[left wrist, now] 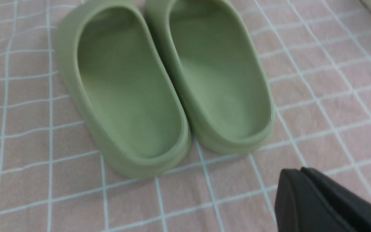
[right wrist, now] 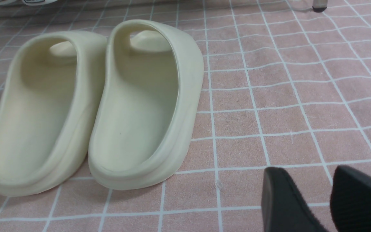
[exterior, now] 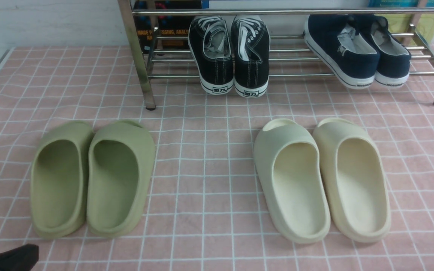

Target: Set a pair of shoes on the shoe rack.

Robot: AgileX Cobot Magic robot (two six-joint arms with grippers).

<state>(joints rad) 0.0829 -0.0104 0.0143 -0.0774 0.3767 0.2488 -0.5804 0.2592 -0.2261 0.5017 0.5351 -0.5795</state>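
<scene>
Two black canvas sneakers with white laces, the pair of shoes [exterior: 229, 56], rest side by side on the lower bars of the chrome shoe rack [exterior: 138, 56], heels toward me and hanging over the front bar. My left gripper [left wrist: 296, 172] is shut and empty, low over the pink cloth just this side of the green slides; its tip [exterior: 17, 258] shows in the front view's bottom left corner. My right gripper [right wrist: 304, 175] is open with only bare cloth between its fingers, near the heels of the cream slides. It is out of the front view.
A pair of green foam slides [exterior: 92, 177] lies at front left and a pair of cream slides [exterior: 322, 177] at front right, both on the pink checked cloth [exterior: 205, 169]. Navy slip-on shoes [exterior: 356, 49] sit on the rack's right part. Books stand behind the rack.
</scene>
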